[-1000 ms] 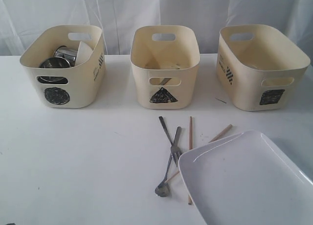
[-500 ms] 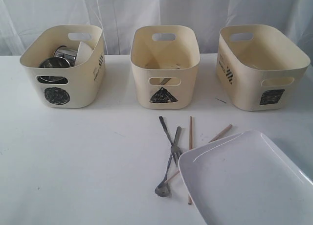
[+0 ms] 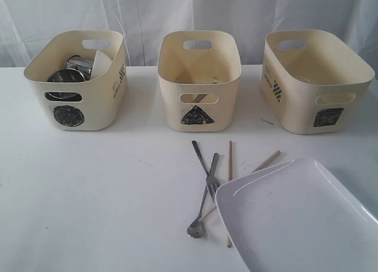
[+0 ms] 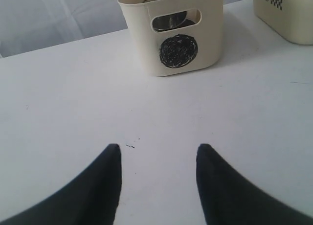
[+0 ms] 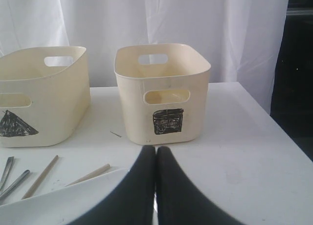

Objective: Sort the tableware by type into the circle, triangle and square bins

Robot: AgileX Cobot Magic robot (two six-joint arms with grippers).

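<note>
Plate, large, white, rectangular, lies front right on the table, its edge over crossed steel cutlery and wooden chopsticks. Behind stand three cream bins; the circle bin holds steel mugs and bowls. Only the wrist views show grippers: left gripper spread over bare table, right gripper pressed together over the plate's rim.

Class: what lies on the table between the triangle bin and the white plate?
Crossed steel cutlery and two wooden chopsticks, reaching the edge of the white plate; the exterior view shows them.
</note>
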